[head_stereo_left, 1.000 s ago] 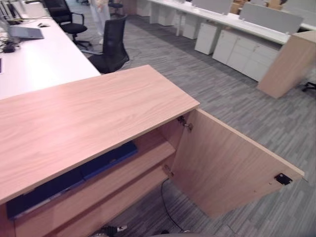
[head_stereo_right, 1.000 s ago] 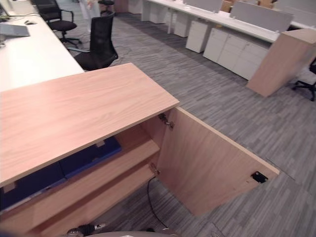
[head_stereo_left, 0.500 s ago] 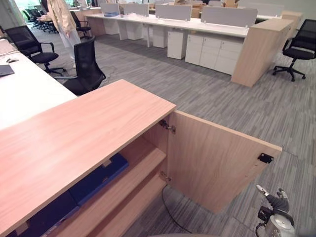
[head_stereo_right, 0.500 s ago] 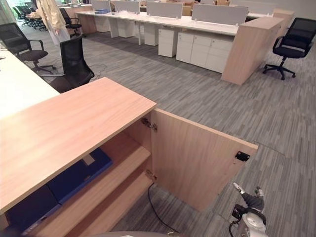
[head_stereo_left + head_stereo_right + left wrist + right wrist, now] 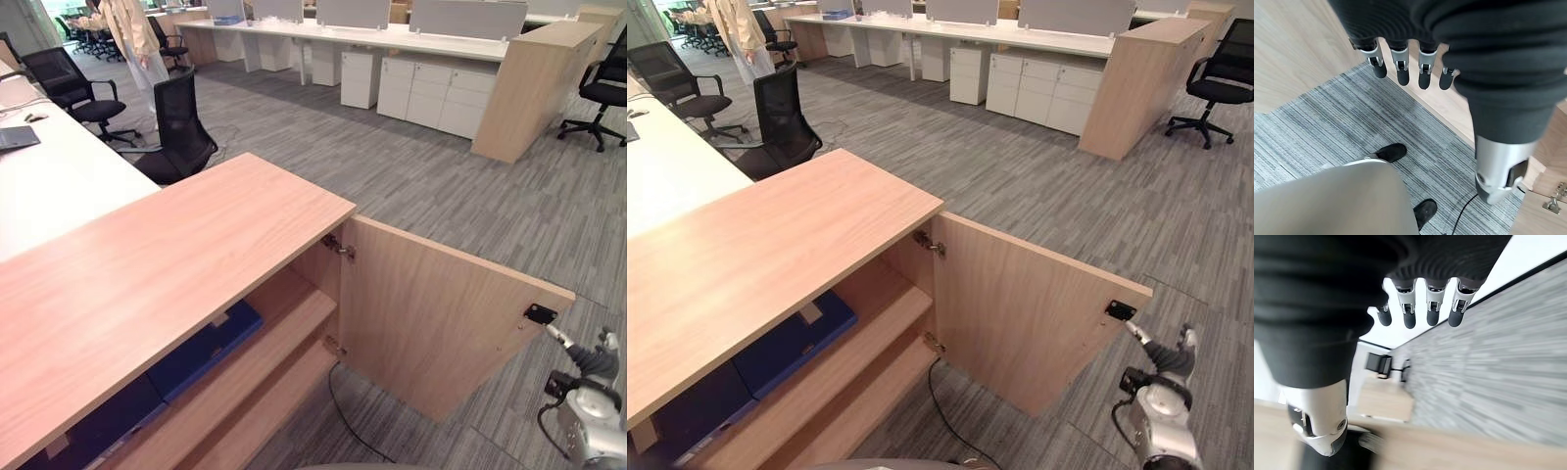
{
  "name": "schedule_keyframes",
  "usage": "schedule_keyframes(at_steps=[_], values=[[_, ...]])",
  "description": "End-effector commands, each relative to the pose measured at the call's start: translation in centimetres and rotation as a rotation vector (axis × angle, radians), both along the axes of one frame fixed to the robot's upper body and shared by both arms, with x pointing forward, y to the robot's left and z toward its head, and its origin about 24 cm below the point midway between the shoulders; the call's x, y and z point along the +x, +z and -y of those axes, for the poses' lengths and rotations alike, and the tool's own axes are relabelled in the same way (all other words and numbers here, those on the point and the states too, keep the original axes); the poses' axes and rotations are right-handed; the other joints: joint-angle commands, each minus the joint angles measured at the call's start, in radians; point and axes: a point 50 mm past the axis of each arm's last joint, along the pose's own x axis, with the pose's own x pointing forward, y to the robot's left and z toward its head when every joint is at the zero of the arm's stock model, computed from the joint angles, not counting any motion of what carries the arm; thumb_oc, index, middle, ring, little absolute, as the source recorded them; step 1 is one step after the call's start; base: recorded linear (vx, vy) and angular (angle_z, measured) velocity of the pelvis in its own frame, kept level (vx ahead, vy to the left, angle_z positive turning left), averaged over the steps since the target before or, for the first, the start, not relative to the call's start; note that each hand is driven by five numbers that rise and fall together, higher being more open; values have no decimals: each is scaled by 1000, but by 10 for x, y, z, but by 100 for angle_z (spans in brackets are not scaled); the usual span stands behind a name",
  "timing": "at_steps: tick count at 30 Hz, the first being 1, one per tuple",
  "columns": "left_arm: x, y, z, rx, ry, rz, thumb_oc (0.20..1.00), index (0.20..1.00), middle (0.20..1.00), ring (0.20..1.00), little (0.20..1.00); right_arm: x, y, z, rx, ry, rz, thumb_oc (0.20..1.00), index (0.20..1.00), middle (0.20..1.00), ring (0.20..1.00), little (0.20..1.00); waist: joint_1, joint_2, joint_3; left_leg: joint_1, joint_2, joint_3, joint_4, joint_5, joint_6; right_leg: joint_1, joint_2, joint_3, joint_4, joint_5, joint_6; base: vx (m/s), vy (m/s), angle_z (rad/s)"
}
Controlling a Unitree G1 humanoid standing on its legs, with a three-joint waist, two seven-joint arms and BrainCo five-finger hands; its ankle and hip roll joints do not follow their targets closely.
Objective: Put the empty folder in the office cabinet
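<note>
Wood-grain office cabinet (image 5: 176,264) noted with door (image 5: 441,323) swung wide, presumably left so for access to the shelves. Blue folders (image 5: 206,348) lying flat on the upper shelf (image 5: 872,328), beneath the cabinet top; task's folder judged to be among them, though which one cannot be told. Right robot hand (image 5: 1161,372) raised near the door's free edge, just below the latch plate (image 5: 1120,310), not touching it. Fingers (image 5: 1432,308) straight and spread in the wrist view, holding nothing. Position consistent with readiness to push the door closed. Left robot hand (image 5: 1410,61) hanging low beside the cabinet front, fingers relaxed and apart, nothing held. Placement step judged complete; door closing outstanding. Grey carpet floor (image 5: 441,186) around the cabinet. Office chair (image 5: 186,122) standing behind the cabinet, beside a white tabletop (image 5: 59,186). Person (image 5: 132,34) standing well apart at the far desks.
</note>
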Motion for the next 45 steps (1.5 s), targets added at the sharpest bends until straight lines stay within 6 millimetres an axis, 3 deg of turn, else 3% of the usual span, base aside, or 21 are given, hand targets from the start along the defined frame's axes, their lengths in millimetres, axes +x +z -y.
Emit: schedule_keyframes(at_steps=[1, 3, 9, 11, 14, 17, 18, 21, 22, 24, 25, 27, 29, 31, 32, 33, 36, 39, 45], values=[[4, 5, -21, 54, -28, -6, 1000, 1000, 1000, 1000, 1000, 25, 44, 6, -113, 82, 151, 1000, 1000, 1000, 1000, 1000, 31, -68, -6, -3, -44, 28, 12, -41, 15, 54, -25, -53, -68, 0, 60, 0, 0, 0], [1, 5, -24, 55, -40, -16, 1000, 1000, 1000, 1000, 1000, 44, 67, 2, -144, 196, 193, 1000, 1000, 1000, 1000, 1000, 42, -72, -3, -3, -45, 30, 12, -40, 15, 54, -26, -55, -69, 2, 62, -5, -4, -2], [-11, 6, -32, 52, -45, -48, 1000, 1000, 1000, 1000, 1000, 77, 87, -21, -69, 452, 257, 1000, 1000, 1000, 1000, 1000, 65, -78, -1, 0, -44, 38, 12, -37, 11, 57, -27, -56, -78, 7, 64, 1, -5, -2], [-14, 6, -32, 50, -47, -55, 1000, 1000, 1000, 1000, 1000, 82, 85, -26, -7, 486, 284, 1000, 1000, 1000, 1000, 1000, 68, -79, 0, 0, -43, 38, 12, -37, 11, 59, -27, -56, -80, 8, 64, 3, -9, -4], [-21, 7, -36, 46, -61, -80, 1000, 1000, 1000, 1000, 1000, 99, 83, -47, 220, 620, 379, 1000, 1000, 1000, 1000, 1000, 85, -85, -1, 0, -42, 34, 12, -33, 7, 64, -29, -61, -89, 8, 63, 2, -17, -5], [-23, 7, -36, 42, -64, -85, 1000, 1000, 1000, 1000, 1000, 102, 84, -50, 251, 645, 388, 1000, 1000, 1000, 1000, 1000, 87, -86, -1, 1, -42, 32, 12, -32, 5, 67, -30, -64, -91, 8, 63, 4, -16, -9], [-28, 8, -39, 36, -77, -101, 1000, 1000, 1000, 1000, 1000, 111, 85, -69, 348, 748, 429, 1000, 1000, 1000, 1000, 1000, 97, -87, -1, 0, -40, 26, 12, -28, 2, 70, -33, -76, -93, 6, 62, 0, 0, 0], [-33, 8, -42, 38, -81, -114, 1000, 1000, 1000, 1000, 1000, 115, 84, -83, 397, 820, 442, 1000, 1000, 1000, 1000, 1000, 101, -87, 0, -1, -39, 24, 12, -27, 1, 71, -35, -79, -96, 6, 61, -8, -10, -8], [-36, 9, -45, 36, -90, -123, 1000, 1000, 1000, 1000, 1000, 117, 76, -106, 480, 911, 445, 1000, 1000, 1000, 1000, 1000, 107, -85, 3, -2, -38, 24, 12, -24, 0, 70, -35, -82, -97, 8, 60, -21, -5, -12], [-37, 9, -46, 35, -90, -125, 1000, 1000, 1000, 1000, 1000, 116, 72, -114, 506, 937, 438, 1000, 1000, 1000, 1000, 1000, 108, -85, 3, -2, -38, 25, 12, -23, -1, 70, -35, -85, -98, 8, 59, -18, -4, -11], [-38, 10, -48, 33, -98, -132, 1000, 1000, 1000, 1000, 1000, 110, 52, -137, 578, 1004, 368, 1000, 1000, 1000, 1000, 1000, 112, -86, 5, -4, -36, 26, 12, -20, -2, 70, -35, -88, -100, 11, 58, -23, -4, -10], [-31, 10, -48, 31, -110, -107, 1000, 1000, 1000, 1000, 1000, 102, 31, -150, 586, 1062, 233, 1000, 1000, 1000, 1000, 1000, 114, -89, 6, -6, -35, 26, 12, -18, -4, 69, -36, -91, -101, 14, 57, -28, -6, -13], [-25, 11, -50, 31, -115, -93, 1000, 1000, 1000, 1000, 1000, 97, 25, -153, 544, 1108, 145, 1000, 1000, 1000, 1000, 1000, 111, -89, 7, -6, -34, 27, 12, -18, -6, 70, -36, -95, -102, 14, 57, -14, -3, -17], [-11, 12, -51, 23, -135, -57, 1000, 1000, 1000, 1000, 1000, 81, 6, -153, 464, 1203, -95, 1000, 1000, 1000, 1000, 1000, 107, -90, 10, -10, -32, 24, 12, -15, -10, 69, -38, -104, -103, 13, 55, -11, 3, -3], [-11, 12, -51, 22, -135, -57, 1000, 1000, 1000, 1000, 1000, 81, 6, -153, 464, 1204, -95, 1000, 1000, 1000, 1000, 1000, 106, -90, 10, -10, -32, 24, 12, -15, -10, 69, -38, -104, -103, 13, 55, 0, 0, 0], [1, 14, -52, 22, -148, -24, 1000, 1000, 1000, 1000, 1000, 75, -3, -144, 406, 1219, -225, 1000, 1000, 1000, 1000, 1000, 104, -93, 10, -12, -32, 17, 12, -14, -12, 70, -40, -111, -105, 14, 55, 0, 0, 0], [1, 14, -52, 12, -157, -22, 1000, 1000, 1000, 1000, 1000, 60, -19, -140, 399, 1247, -373, 1000, 1000, 1000, 1000, 1000, 108, -95, 12, -15, -32, 5, 12, -12, -13, 72, -44, -123, -107, 13, 52, -1, 2, 2], [6, 15, -53, 17, -160, -4, 1000, 1000, 1000, 1000, 1000, 55, -24, -137, 370, 1265, -446, 1000, 1000, 1000, 1000, 1000, 108, -95, 14, -18, -32, -2, 12, -10, -13, 73, -46, -129, -106, 12, 52, -9, 8, 8], [9, 14, -48, 9, -187, 17, 1000, 1000, 1000, 1000, 1000, 22, -52, -169, 483, 1409, -604, 1000, 1000, 1000, 1000, 1000, 123, -96, 28, -24, -33, -24, 12, -8, -13, 73, -49, -149, -104, 7, 46, -14, 12, 8]])
